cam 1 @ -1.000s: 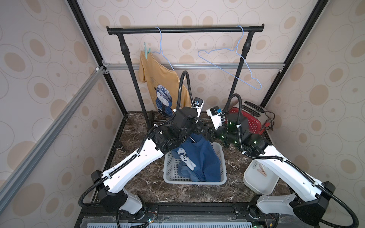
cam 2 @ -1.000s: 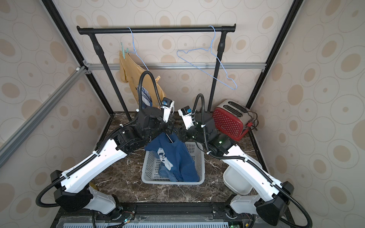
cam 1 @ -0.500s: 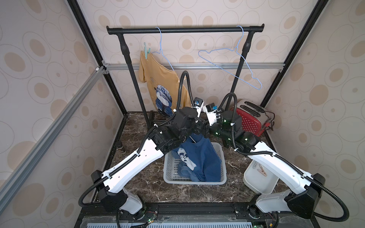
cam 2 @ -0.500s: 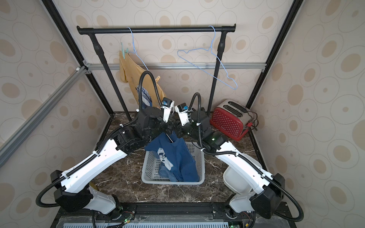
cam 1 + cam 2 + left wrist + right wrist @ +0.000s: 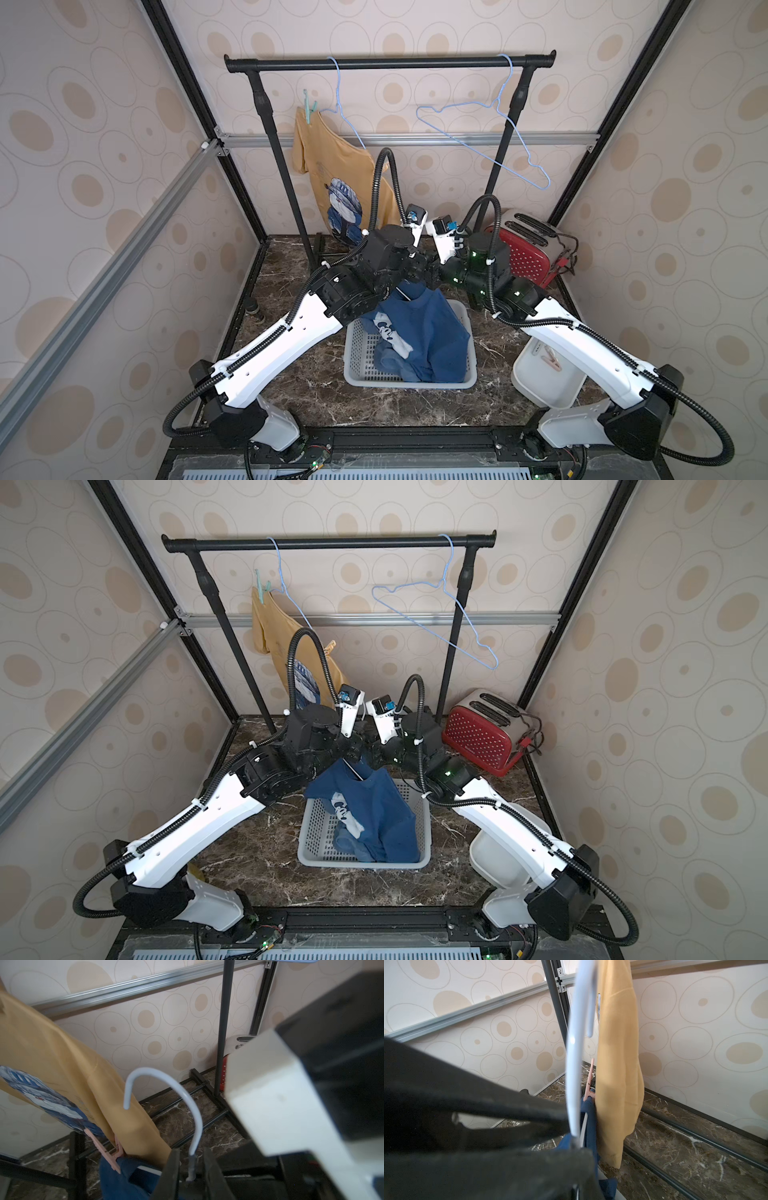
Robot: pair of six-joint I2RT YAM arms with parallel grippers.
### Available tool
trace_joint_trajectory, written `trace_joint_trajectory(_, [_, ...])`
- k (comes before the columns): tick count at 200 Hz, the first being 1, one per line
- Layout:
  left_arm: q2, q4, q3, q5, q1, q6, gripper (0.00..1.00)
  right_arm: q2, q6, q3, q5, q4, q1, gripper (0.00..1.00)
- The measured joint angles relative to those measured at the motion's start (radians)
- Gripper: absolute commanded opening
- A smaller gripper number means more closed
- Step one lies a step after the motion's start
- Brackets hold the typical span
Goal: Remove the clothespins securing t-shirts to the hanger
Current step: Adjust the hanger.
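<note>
The right hand (image 5: pixel 571 1138) was shut tight on the thin neck of a pale blue wire hanger (image 5: pixel 574 1064), just under its hook. The left hand (image 5: pixel 191 1152) was at the same neck. Its two black fingers (image 5: pixel 173 1167) stood a little apart, one on each side of the wire, with a small gap, so it was not gripping.

A dark navy blue t-shirt (image 5: pixel 432 332) hung from this hanger. Its bottom part went down into a grey plastic basket with holes (image 5: pixel 361 374) on the dark marble surface (image 5: pixel 291 386). A lighter blue t-shirt (image 5: pixel 395 365) lay bunched in the basket. A pink plastic clothespin (image 5: pixel 104 1149) sat at the top edge of the navy shirt, near the hands.

A mustard-yellow t-shirt with a blue cartoon print (image 5: pixel 332 166) hung from the black rail (image 5: pixel 386 63). A teal-green clothespin (image 5: pixel 307 111) was on its top shoulder. A second pink clothespin (image 5: pixel 549 358) lay in a white tub (image 5: pixel 536 386).
</note>
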Motion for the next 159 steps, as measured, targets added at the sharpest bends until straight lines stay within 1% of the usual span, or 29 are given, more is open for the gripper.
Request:
trace_joint_trajectory(16, [-0.016, 0.003, 0.000, -0.003, 0.000, 0.000, 0.45, 0.006, 0.000, 0.000, 0.000, -0.004, -0.001, 0.00])
trace_joint_trajectory(44, [-0.055, 0.003, -0.008, -0.006, 0.000, 0.006, 0.60, 0.010, -0.002, 0.002, -0.007, -0.027, 0.000, 0.00])
trace_joint_trajectory(53, [-0.070, 0.001, -0.012, -0.007, 0.000, 0.012, 0.63, 0.010, -0.006, 0.010, -0.016, -0.043, 0.000, 0.00])
trace_joint_trajectory(75, [-0.114, -0.026, -0.015, -0.020, 0.003, 0.030, 0.66, 0.010, -0.024, 0.050, -0.066, -0.101, 0.000, 0.00])
trace_joint_trajectory(101, [-0.194, -0.057, -0.038, -0.030, 0.027, 0.052, 0.67, 0.012, -0.043, 0.132, -0.182, -0.197, 0.000, 0.00])
trace_joint_trajectory(114, [-0.246, -0.068, -0.059, -0.038, 0.053, 0.060, 0.68, 0.008, -0.050, 0.145, -0.229, -0.220, 0.000, 0.00])
trace_joint_trajectory(139, [-0.340, -0.086, -0.101, -0.071, 0.098, 0.073, 0.69, -0.010, -0.079, 0.145, -0.267, -0.268, 0.000, 0.00])
trace_joint_trajectory(159, [-0.387, -0.109, -0.115, -0.096, 0.108, 0.086, 0.70, -0.038, -0.115, 0.158, -0.276, -0.304, 0.000, 0.00])
